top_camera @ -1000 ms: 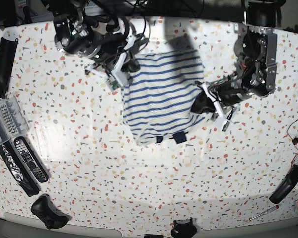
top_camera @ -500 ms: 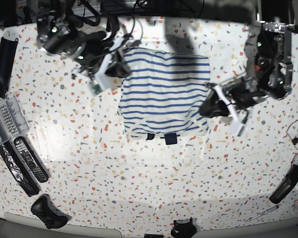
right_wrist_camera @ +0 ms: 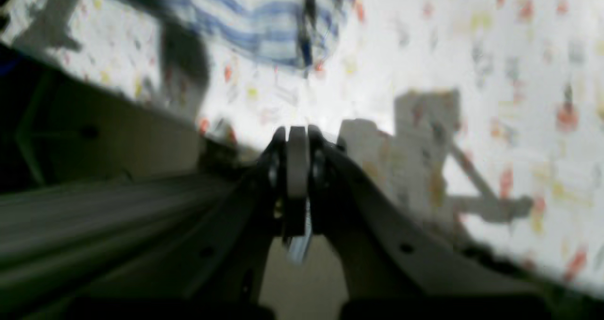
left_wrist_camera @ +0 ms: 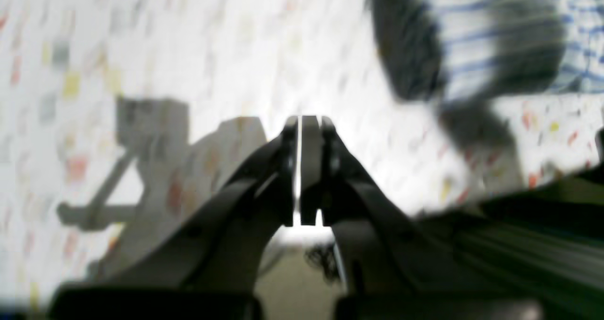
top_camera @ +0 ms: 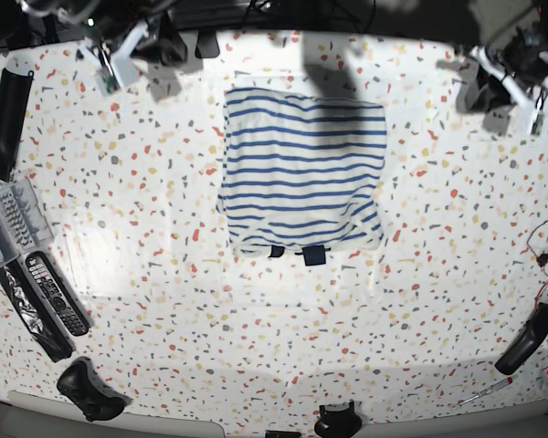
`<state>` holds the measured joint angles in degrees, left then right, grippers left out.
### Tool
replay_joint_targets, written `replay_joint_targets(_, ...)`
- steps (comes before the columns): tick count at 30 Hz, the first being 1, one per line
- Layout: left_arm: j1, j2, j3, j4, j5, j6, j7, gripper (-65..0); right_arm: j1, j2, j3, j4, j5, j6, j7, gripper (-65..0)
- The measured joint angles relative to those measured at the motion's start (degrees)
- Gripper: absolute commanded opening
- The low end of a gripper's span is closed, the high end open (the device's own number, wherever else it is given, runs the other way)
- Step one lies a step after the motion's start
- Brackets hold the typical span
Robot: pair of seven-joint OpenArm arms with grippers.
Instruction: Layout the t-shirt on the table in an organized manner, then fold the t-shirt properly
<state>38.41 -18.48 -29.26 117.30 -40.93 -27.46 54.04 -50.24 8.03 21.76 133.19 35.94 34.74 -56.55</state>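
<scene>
1. The t-shirt (top_camera: 301, 173) lies folded into a roughly rectangular block on the upper middle of the counter (top_camera: 283, 328), its blue stripes running across and two dark blue trim pieces showing at its near edge.
2. No brand, label or writing can be read on the shirt or anywhere else; both wrist views are too blurred for text.
3. The left end effector (left_wrist_camera: 302, 169) has its fingers pressed together with only a thin slit of light between them, and nothing is gripped. In the base view it sits at the far right corner (top_camera: 507, 87), well apart from the shirt.
4. The right end effector (right_wrist_camera: 296, 178) is likewise closed, fingers together, holding nothing. In the base view it sits at the far left corner (top_camera: 119, 59), also well apart from the shirt.
5. In each wrist view a corner of the striped cloth appears at the top, beyond the closed fingertips, with speckled counter between.
6. Along the left edge lie a black sleeve-like case (top_camera: 5, 119), a clear plastic tray (top_camera: 5, 224), a remote control and a glossy black wrapped item.
7. A black game controller (top_camera: 87, 388) rests near the front left corner.
</scene>
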Motion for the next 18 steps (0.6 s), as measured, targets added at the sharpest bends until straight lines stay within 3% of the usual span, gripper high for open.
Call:
replay_joint_targets(5, 9.01, 1.57, -3.34, -1.33, 0.26, -0.46, -0.11, -65.0, -5.38, -5.62, 2.40, 0.04, -4.26, 0.04, -1.92, -65.0)
replay_joint_targets(8, 10.99, 3.98, -3.32, -4.50, 0.02, -4.37, 0.00, -65.0, -7.45, -7.67, 2.38, -1.31, -7.45, 0.02, -1.95, -65.0)
replay_joint_targets(14, 10.86, 5.75, -3.28, -17.38, 0.09, -7.15, 0.35, -65.0, -6.69, -7.21, 2.40, -14.47, -11.74, 0.15, -1.31, -65.0)
replay_joint_targets(18, 10.58, 5.57, -3.32, -26.01, 0.02, -7.08, -0.04, -65.0, -6.73, -4.74, 2.29, -25.27, -11.93, 0.13, 1.73, -65.0)
